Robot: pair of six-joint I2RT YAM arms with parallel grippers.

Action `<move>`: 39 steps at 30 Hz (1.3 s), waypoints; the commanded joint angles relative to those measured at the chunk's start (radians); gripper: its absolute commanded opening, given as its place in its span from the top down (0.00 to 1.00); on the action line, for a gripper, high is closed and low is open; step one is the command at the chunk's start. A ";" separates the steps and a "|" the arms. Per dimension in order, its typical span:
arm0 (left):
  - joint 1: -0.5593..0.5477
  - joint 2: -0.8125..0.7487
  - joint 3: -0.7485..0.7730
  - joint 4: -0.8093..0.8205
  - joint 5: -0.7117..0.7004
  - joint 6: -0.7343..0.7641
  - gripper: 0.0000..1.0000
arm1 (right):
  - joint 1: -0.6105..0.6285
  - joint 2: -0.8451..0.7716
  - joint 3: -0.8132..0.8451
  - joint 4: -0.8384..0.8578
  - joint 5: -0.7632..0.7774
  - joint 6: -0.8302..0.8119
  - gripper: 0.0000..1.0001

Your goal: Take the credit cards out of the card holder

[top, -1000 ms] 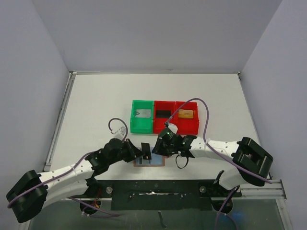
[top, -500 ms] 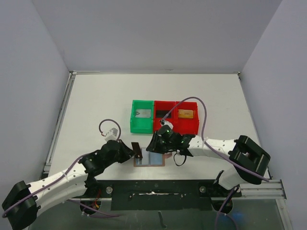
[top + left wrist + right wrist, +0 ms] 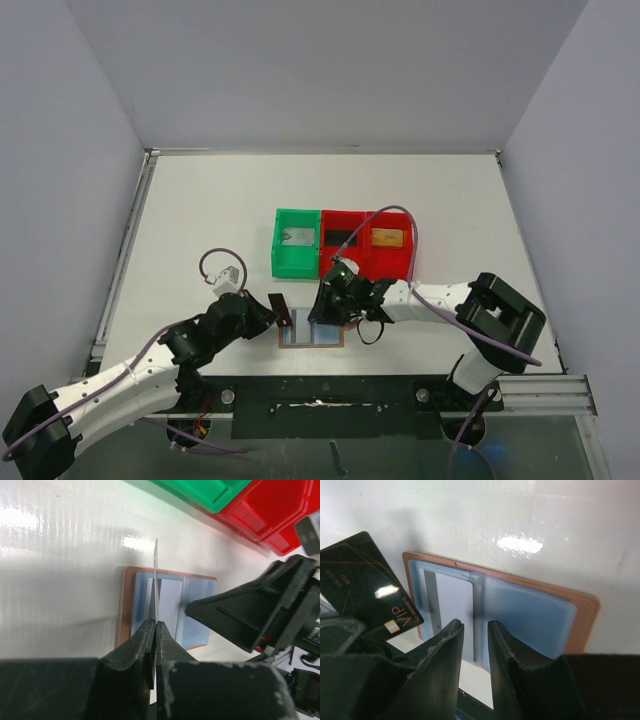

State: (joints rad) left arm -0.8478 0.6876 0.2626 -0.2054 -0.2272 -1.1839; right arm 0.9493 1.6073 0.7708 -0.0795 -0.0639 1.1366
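The card holder [image 3: 312, 335] lies open near the table's front edge, brown outside with pale blue pockets [image 3: 530, 611]. My left gripper [image 3: 267, 316] is shut on a black credit card [image 3: 281, 307], lifted just left of the holder. That card shows edge-on in the left wrist view [image 3: 155, 575] and as a black VIP card [image 3: 367, 587] in the right wrist view. My right gripper [image 3: 322, 310] hovers over the holder's middle fold, open, its fingers [image 3: 445, 650] a little apart with nothing between them. A grey strip [image 3: 431, 597] shows inside the holder's left pocket.
Behind the holder stand a green bin [image 3: 278, 262] with a silver-grey card [image 3: 297, 237], a red bin [image 3: 340, 262] with a black card [image 3: 341, 237] and another red bin [image 3: 392, 266] with a gold-tan card [image 3: 387, 237]. Purple cables loop over both arms.
My left gripper has carried the black card left, off the holder. My right gripper has shifted left over the holder's middle and its jaws have parted slightly.
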 commanded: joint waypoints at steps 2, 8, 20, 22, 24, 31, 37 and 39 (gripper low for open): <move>0.006 0.057 0.051 0.116 0.037 0.067 1.00 | -0.012 -0.110 -0.034 -0.086 0.067 0.011 0.71; 0.007 0.101 0.067 0.189 0.082 0.117 1.00 | -0.013 -0.209 -0.066 -0.051 0.080 -0.004 0.50; 0.009 0.154 0.101 0.229 0.118 0.162 1.00 | -0.058 -0.469 -0.165 0.026 0.098 -0.121 0.33; 0.010 0.163 0.103 0.234 0.119 0.162 1.00 | -0.056 -0.505 -0.180 0.042 0.130 -0.134 0.32; 0.011 0.170 0.101 0.258 0.133 0.162 1.00 | -0.055 -0.549 -0.218 0.080 0.160 -0.144 0.30; 0.012 0.198 0.135 0.285 0.188 0.215 1.00 | -0.177 -0.583 -0.235 -0.075 0.191 -0.133 0.24; 0.015 0.235 0.115 0.425 0.294 0.224 1.00 | -0.339 -0.710 -0.460 0.322 -0.099 -0.056 0.06; 0.016 0.256 0.102 0.505 0.349 0.222 1.00 | -0.348 -0.755 -0.489 0.347 -0.103 -0.040 0.06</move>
State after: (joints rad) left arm -0.8402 0.9165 0.3458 0.0906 0.0074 -0.9855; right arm 0.6250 0.9367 0.3241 0.0505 -0.0517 1.0508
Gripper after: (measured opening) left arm 0.012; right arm 0.936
